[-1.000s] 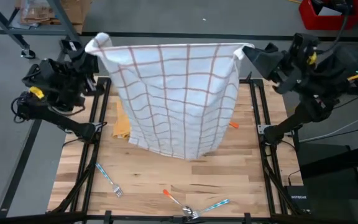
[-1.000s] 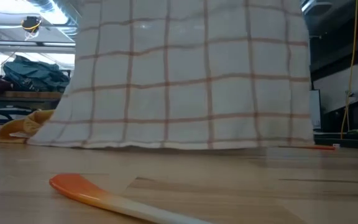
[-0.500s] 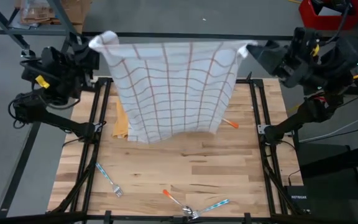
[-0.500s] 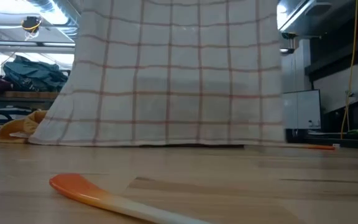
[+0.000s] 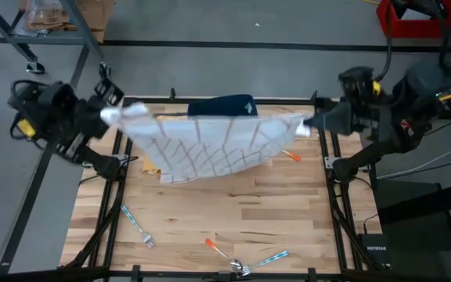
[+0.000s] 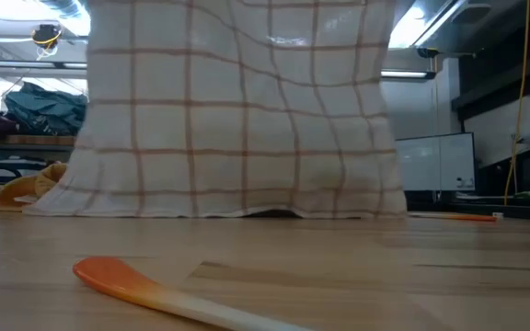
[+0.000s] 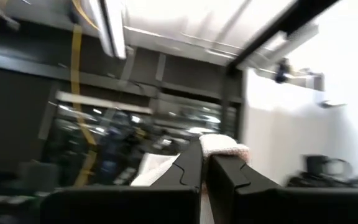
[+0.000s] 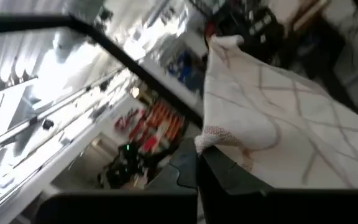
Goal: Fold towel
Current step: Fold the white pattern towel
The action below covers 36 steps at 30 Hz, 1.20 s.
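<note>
A white towel (image 5: 210,145) with a reddish-brown grid hangs between my two grippers over the far half of the table. Its lower edge (image 6: 228,213) rests on the wood. My left gripper (image 5: 114,114) is shut on the towel's upper left corner, and my right gripper (image 5: 310,125) is shut on its upper right corner. Seen from the low view, the towel (image 6: 237,119) fills the middle and both grippers are out of view above. My left gripper pinches the towel's upper left corner (image 7: 224,145) between its two fingers, and a small tuft of cloth sticks out past the fingertips. The towel hangs below it, lower edge on the table. My right gripper pinches the upper right corner (image 8: 219,134) between its two fingers, coming from the table's right. The cloth runs from there in a nearly straight upper edge toward the left gripper.
A dark blue thing (image 5: 221,106) lies at the table's far edge behind the towel. A yellow cloth (image 5: 151,163) lies beside the towel's left end. An orange-handled utensil (image 5: 291,156) lies at the right; a fork (image 5: 137,225) and spoons (image 5: 241,258) lie near the front.
Both grippers have turned at the wrist, and the left one has swung toward the near side. The towel's upper edge has come toward the near side, uncovering the dark blue thing behind. The lower edge stays on the table and the hanging cloth has narrowed.
</note>
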{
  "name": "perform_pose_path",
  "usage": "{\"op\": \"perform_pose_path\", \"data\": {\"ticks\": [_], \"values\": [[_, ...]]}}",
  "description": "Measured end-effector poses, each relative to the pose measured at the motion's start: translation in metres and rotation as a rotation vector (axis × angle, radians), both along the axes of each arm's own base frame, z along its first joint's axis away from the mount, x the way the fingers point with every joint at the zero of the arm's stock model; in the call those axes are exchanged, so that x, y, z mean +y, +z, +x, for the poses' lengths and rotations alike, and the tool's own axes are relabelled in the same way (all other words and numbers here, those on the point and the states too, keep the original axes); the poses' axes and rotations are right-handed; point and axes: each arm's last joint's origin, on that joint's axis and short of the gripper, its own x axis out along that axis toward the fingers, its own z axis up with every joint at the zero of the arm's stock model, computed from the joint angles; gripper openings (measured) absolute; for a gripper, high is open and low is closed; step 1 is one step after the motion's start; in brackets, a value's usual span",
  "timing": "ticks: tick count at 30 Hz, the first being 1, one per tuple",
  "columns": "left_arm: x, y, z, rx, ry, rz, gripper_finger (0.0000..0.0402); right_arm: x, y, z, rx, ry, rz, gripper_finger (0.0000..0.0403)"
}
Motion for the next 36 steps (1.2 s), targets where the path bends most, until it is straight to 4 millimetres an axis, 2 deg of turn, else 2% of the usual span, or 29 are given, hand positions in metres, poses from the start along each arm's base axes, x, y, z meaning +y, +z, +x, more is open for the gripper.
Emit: {"op": "perform_pose_path", "data": {"ticks": [8, 17, 21, 27, 33, 36], "values": [[-0.045, -0.012, 0.019, 0.091, -0.168, -0.006, 0.0000, 0.028, -0.010, -0.006, 0.107, 0.122, 0.007, 0.0001], [-0.103, -0.036, 0.041, 0.254, -0.243, -0.103, 0.0000, 0.080, -0.029, 0.009, 0.245, 0.247, 0.016, 0.0001], [-0.128, -0.050, 0.051, 0.331, -0.231, -0.166, 0.0000, 0.105, -0.037, 0.014, 0.283, 0.299, 0.000, 0.0001], [-0.167, -0.076, 0.067, 0.440, -0.312, -0.270, 0.0000, 0.138, -0.049, 0.014, 0.337, 0.383, -0.020, 0.0001], [-0.198, -0.103, 0.082, 0.537, -0.369, -0.378, 0.0000, 0.169, -0.062, 0.016, 0.432, 0.376, 0.065, 0.0001], [-0.207, -0.114, 0.087, 0.568, -0.337, -0.389, 0.0000, 0.181, -0.069, 0.018, 0.454, 0.352, 0.062, 0.0001]]}}
